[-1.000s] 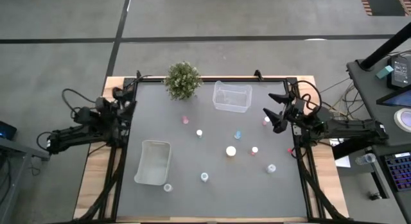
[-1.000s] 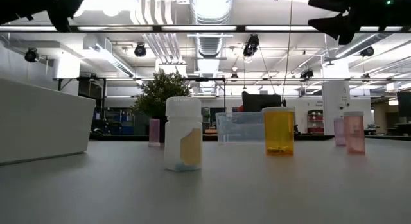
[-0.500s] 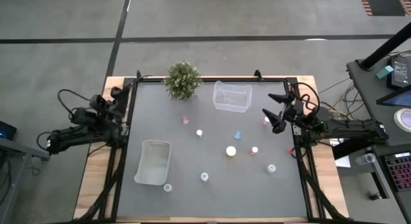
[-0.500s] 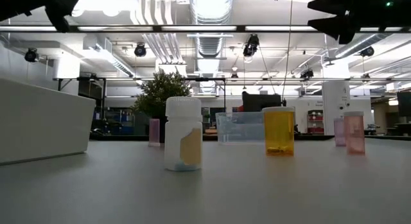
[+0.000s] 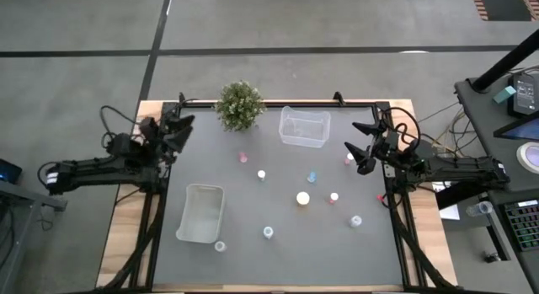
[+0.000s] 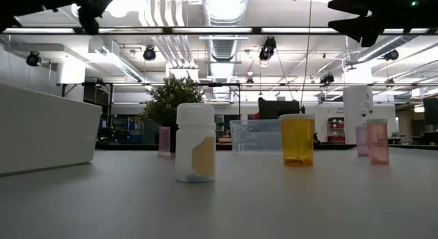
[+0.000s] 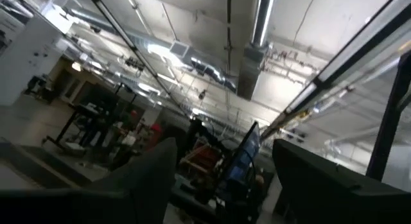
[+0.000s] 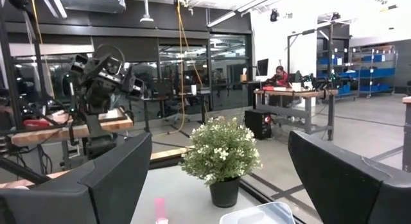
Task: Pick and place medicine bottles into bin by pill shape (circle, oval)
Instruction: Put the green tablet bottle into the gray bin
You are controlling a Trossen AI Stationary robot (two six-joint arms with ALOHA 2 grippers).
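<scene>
Several small bottles stand upright on the grey table: a pink one [image 5: 243, 157], a white one [image 5: 261, 173], a pale blue one [image 5: 311, 176], a larger white-capped one [image 5: 302, 198] and others nearer the front. In the low view a white bottle [image 6: 195, 152] and an orange bottle [image 6: 297, 140] stand closest. My left gripper [image 5: 179, 131] is open and empty, held high over the table's far left edge. My right gripper [image 5: 359, 146] is open and empty above the far right side, next to a pink bottle [image 5: 349, 158].
A clear bin [image 5: 304, 127] stands at the far middle, and a pale bin [image 5: 201, 213] at the near left. A green plant [image 5: 240, 104] stands at the far edge, left of the clear bin. The right wrist view shows the plant [image 8: 221, 156] and my left arm [image 8: 103, 76] beyond it.
My left gripper has moved toward the table's right, from outside the left edge to above it, still open. My right arm and the bottles have kept still.
</scene>
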